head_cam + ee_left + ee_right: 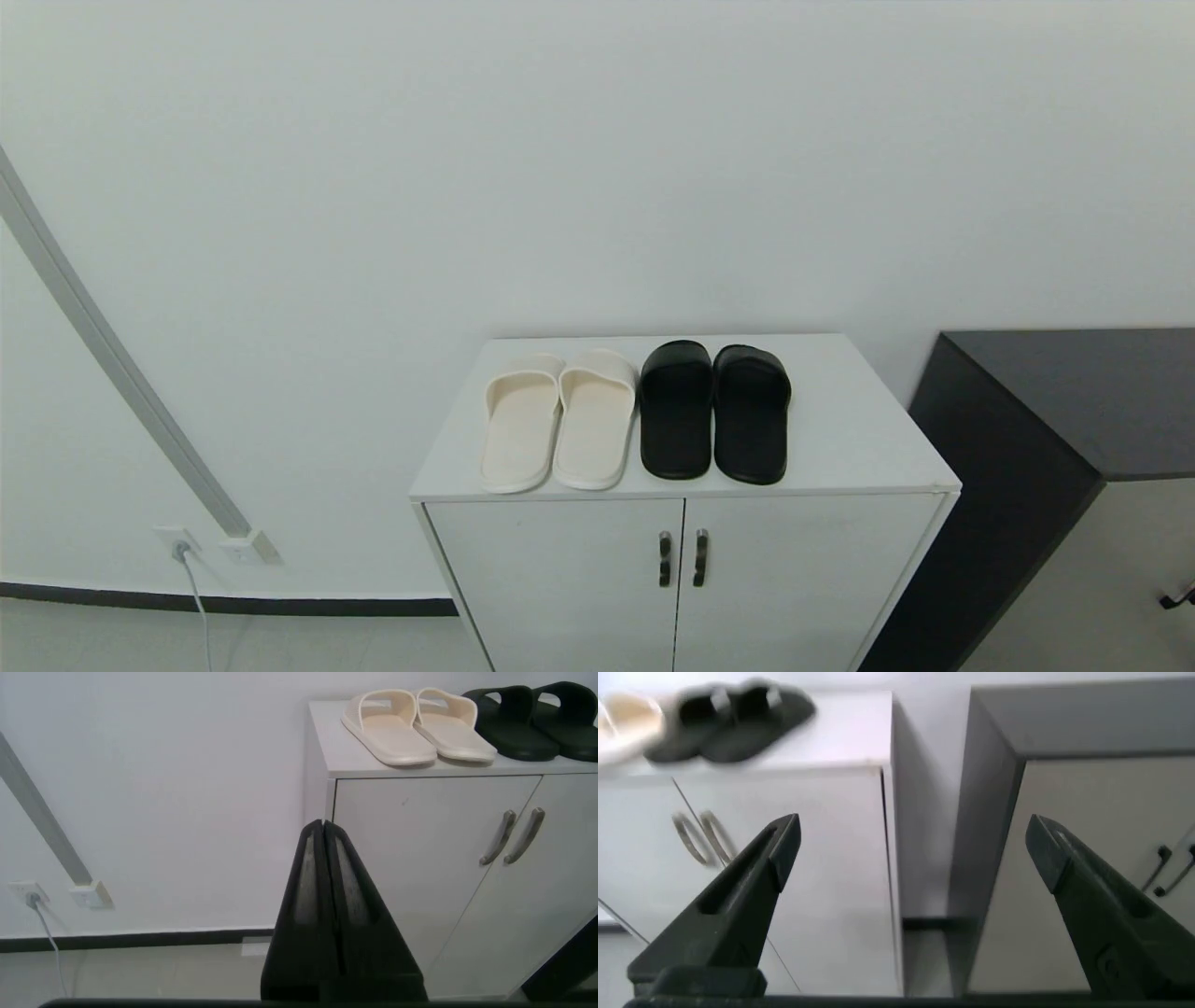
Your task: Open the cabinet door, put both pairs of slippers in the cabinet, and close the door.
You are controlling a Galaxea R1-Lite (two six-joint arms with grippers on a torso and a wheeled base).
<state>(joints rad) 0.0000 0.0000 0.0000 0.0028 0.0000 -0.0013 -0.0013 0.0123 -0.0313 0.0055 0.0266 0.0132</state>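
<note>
- While its two fingers are pressed flat together with nothing between them, the left gripper (324,826) sits low before the pale wall (597,187). A wall socket (177,541) with its cable (196,597) lies farther off on the left of the tips, and a grey rail (103,345) slants up the wall above it.
- Ahead of those clenched tips and to their right stands the white cabinet (840,411), well apart from them, its top higher than the tips.
- The cream slippers (555,420) lie side by side on the cabinet top, the pair nearest the left gripper (toes toward the wall).
- The black slippers (714,411) lie just beside the cream pair on the same top, on the side toward the right gripper.
- Below both pairs the two doors (560,579) are shut, their upright handles (665,558) close together at the middle seam, between the two grippers and beyond both.
- The right gripper (912,826) has its fingers spread wide and empty. Ahead of the gap between them is the white cabinet's right edge, not touched.
- A dark cabinet (1027,448) stands just beside the white one, ahead of the right gripper's outer finger.
</note>
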